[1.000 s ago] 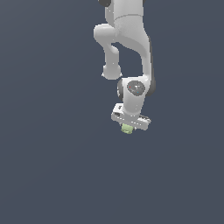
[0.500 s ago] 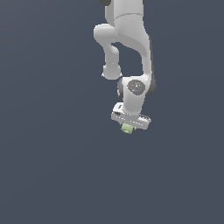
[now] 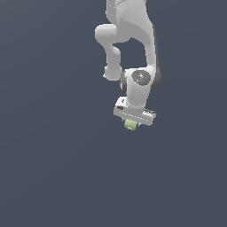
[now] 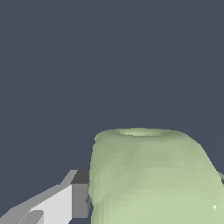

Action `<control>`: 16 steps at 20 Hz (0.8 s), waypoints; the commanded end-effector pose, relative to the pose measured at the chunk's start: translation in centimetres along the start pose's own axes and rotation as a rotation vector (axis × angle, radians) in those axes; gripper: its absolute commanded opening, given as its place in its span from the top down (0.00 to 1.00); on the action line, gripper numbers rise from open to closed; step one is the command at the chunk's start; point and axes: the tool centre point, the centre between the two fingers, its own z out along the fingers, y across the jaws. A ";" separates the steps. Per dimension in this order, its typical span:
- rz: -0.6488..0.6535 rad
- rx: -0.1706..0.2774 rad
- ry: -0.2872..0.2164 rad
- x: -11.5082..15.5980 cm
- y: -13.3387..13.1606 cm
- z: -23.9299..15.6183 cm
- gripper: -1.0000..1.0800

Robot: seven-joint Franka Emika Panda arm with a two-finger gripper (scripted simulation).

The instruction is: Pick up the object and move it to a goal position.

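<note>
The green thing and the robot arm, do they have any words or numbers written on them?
No words, numbers or signs can be read in either view.
The green object is plain pale green with no writing.
The gripper holding it and the white arm are unmarked.
The round dark cap on the arm's joint has a faint speckle, too blurred to tell if it is a mark.
</note>
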 end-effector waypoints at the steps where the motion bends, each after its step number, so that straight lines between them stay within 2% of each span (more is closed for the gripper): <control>1: 0.000 0.001 0.001 -0.5 -0.1 -1.8 1.00; 16: 0.000 0.000 0.001 -4.7 -0.6 -16.9 1.00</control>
